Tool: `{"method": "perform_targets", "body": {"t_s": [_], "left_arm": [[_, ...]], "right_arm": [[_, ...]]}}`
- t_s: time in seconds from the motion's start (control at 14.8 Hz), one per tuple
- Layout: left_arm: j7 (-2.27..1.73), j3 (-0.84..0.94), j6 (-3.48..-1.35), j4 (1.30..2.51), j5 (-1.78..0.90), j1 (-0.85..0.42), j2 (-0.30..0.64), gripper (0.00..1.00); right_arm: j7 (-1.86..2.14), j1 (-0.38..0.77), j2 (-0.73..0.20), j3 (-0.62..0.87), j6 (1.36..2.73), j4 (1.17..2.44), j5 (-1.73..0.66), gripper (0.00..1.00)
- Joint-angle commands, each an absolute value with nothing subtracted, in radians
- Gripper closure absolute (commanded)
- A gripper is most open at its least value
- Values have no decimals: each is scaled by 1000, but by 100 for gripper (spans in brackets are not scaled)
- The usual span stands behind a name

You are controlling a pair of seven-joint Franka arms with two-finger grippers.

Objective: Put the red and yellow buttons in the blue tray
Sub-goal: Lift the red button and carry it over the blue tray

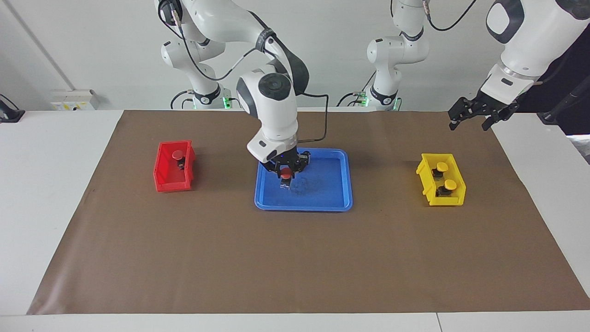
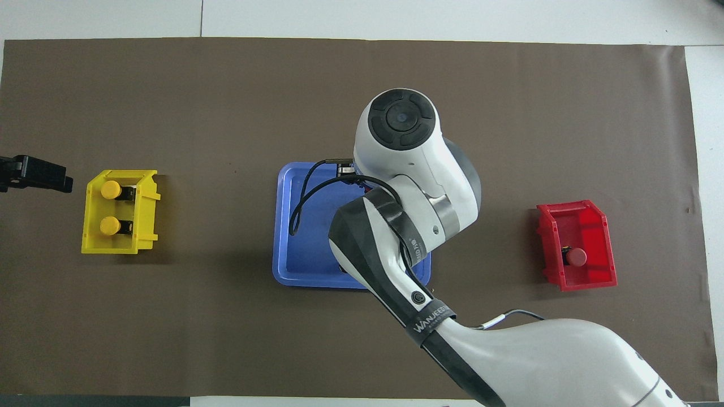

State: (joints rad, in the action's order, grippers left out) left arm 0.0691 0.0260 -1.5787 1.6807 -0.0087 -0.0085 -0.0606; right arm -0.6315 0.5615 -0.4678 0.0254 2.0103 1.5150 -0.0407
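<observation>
Blue tray point(image 1: 332, 196) at frame centre, right hand point(image 1: 286, 174) low over it, clamped on a red button point(image 1: 287, 172).
Second red button point(image 1: 177, 155) sits in the red bin point(image 1: 161, 177); two yellow buttons point(image 1: 442, 166) sit in the yellow bin point(image 1: 426, 184); left hand point(image 1: 474, 113) waits upper right, fingers apart.

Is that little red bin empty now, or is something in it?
Not empty. One red button sits inside the red bin, its round cap showing above a dark body in both views.

From overhead the right arm point(image 2: 407, 186) hides much of the blue tray point(image 2: 294, 226), probably covering its hand too.
</observation>
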Motion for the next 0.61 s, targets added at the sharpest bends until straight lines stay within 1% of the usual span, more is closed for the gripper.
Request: {"method": "perform_targets", "body": {"t_s": [0.0,0.13,0.34,0.47,0.54], "left_arm": [[58,26,-1568,1697,-12,-6,-78,0],[64,26,-1589,1715,-12,-5,-83,0],[96,26,-1724,1816,-11,23,-103,0],[155,26,-1794,1859,-2,26,-69,0],[166,26,-1868,1893,27,26,-54,0]], "right_arm": [[-661,572,-492,21,2010,1496,-34,72],[-663,584,-483,21,2017,1535,-34,72],[-663,586,-471,21,2019,1566,-35,72],[-663,586,-460,25,2039,1595,-35,72],[-661,586,-456,25,2039,1607,-35,72]]}}
